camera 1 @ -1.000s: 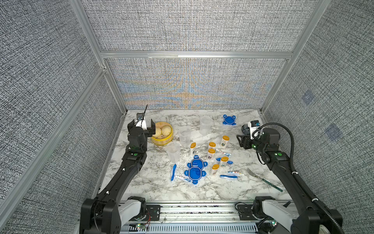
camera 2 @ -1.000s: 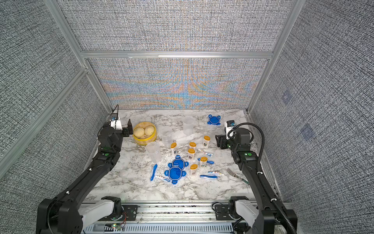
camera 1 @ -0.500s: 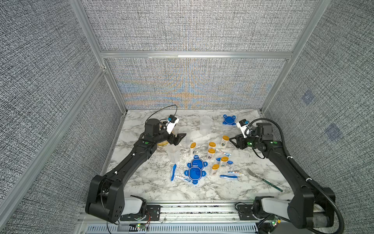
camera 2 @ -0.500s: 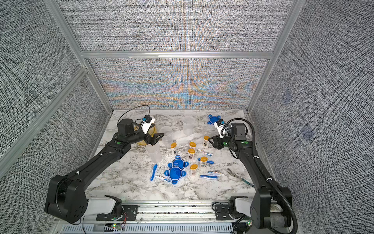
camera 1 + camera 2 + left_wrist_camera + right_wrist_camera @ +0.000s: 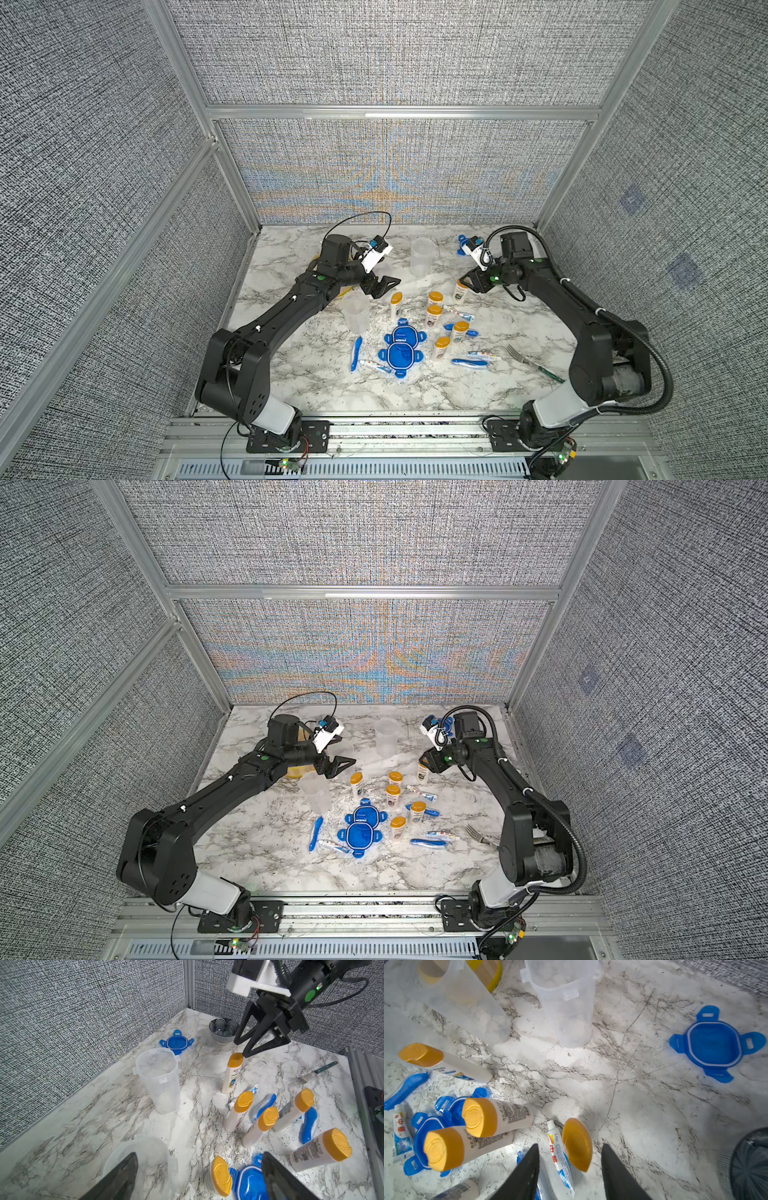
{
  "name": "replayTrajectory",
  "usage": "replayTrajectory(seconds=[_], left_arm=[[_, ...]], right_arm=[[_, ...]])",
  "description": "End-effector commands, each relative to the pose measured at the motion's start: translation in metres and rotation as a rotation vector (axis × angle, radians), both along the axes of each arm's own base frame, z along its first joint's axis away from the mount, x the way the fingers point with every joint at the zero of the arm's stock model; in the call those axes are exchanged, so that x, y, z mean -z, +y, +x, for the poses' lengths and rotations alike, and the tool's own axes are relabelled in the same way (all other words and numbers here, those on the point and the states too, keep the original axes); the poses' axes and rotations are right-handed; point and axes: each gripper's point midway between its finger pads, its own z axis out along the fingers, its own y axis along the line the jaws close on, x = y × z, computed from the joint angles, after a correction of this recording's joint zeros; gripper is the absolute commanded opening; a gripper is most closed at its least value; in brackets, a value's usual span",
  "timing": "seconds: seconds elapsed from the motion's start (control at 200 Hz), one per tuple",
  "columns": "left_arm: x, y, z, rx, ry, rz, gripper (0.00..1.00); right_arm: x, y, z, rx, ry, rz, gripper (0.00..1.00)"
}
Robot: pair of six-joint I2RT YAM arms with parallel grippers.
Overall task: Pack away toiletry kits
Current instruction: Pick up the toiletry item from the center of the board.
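Several white bottles with orange caps [image 5: 433, 316] stand mid-table among blue toothbrushes [image 5: 355, 353] and toothpaste tubes [image 5: 459, 311]. My right gripper [image 5: 467, 284] [image 5: 571, 1159] hangs over the rear-right bottle [image 5: 460, 291]. Its jaws are open on either side of the orange cap [image 5: 577, 1145], with a gap on both sides. My left gripper [image 5: 384, 284] [image 5: 197, 1178] is open and holds nothing, above a clear tub [image 5: 141, 1159]. Two more clear tubs [image 5: 422, 257] [image 5: 356, 311] stand open. Two blue lids [image 5: 401, 357] lie overlapped at the front. A third lid [image 5: 714, 1043] lies at the back right.
The yellow steamer [image 5: 488, 972] sits under my left arm, mostly hidden. A dark bowl [image 5: 224, 1028] stands in the back right corner. A fork [image 5: 532, 365] lies at the front right. Fabric walls close in the back and both sides.
Both arms swung in from the table's sides towards the middle. The right gripper came down over the rear-right bottle and its jaws narrowed. The left gripper stayed open.
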Motion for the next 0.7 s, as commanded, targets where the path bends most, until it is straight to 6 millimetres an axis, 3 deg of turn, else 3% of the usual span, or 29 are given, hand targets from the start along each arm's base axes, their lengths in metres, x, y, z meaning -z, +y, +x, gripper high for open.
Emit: replayTrajectory(seconds=[0.0, 0.37, 0.695], left_arm=[[0.005, -0.005, -0.003, 0.017, 0.040, 0.009, 0.92], [0.011, -0.013, -0.009, 0.026, 0.028, 0.044, 0.91], [0.014, -0.014, -0.010, 0.022, 0.020, 0.058, 0.89]], right_arm=[[0.012, -0.001, -0.001, -0.029, 0.036, -0.053, 0.52], [0.036, -0.005, 0.004, -0.024, 0.085, -0.116, 0.50], [0.040, -0.004, 0.006, -0.035, 0.067, -0.123, 0.31]])
